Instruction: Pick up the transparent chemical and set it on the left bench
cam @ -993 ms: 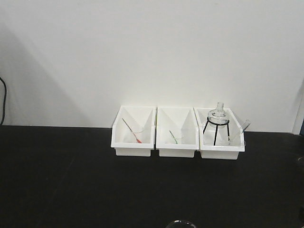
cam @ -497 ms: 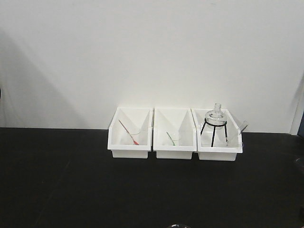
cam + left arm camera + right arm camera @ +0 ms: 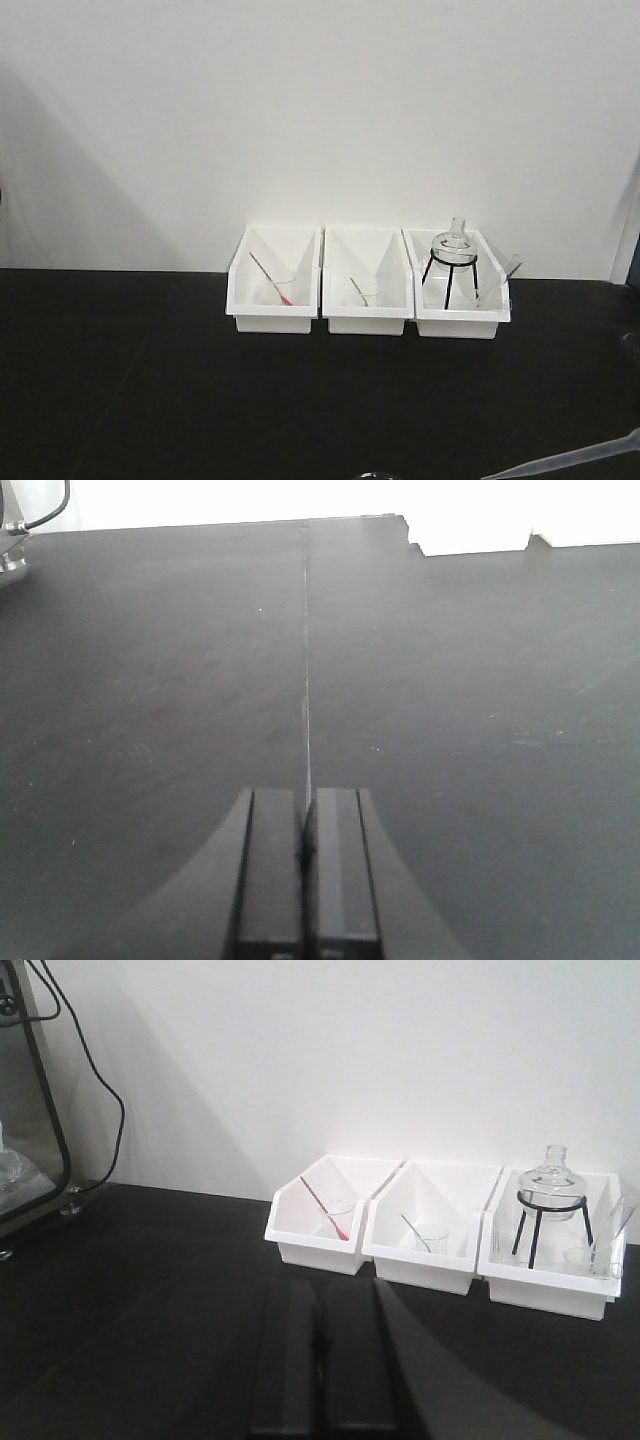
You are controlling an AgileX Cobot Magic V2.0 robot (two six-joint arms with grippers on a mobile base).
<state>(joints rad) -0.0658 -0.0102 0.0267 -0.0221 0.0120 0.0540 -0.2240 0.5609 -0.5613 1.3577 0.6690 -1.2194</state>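
Observation:
The transparent chemical looks like the small clear beaker (image 3: 578, 1258) in the rightmost white bin (image 3: 545, 1295), with a clear pipette leaning beside it; the exterior view shows it faintly (image 3: 487, 290). A glass flask (image 3: 457, 245) on a black tripod shares that bin. My right gripper (image 3: 320, 1300) is shut on nothing, low over the black bench, well in front of the bins. My left gripper (image 3: 305, 810) is also shut on nothing, above a thin seam (image 3: 305, 630) in the bench top. Neither gripper shows in the exterior view.
The left bin (image 3: 273, 318) holds a beaker with a red dropper, the middle bin (image 3: 366, 322) one with a green dropper. A translucent pipette (image 3: 570, 462) juts in at the lower right; a glass rim (image 3: 375, 477) peeks at the bottom edge. A metal-framed device with cables (image 3: 30, 1110) stands far left.
The bins shifted slightly left and down in the exterior view a second ago, then held still. A translucent pipette has now come into view at the lower right.

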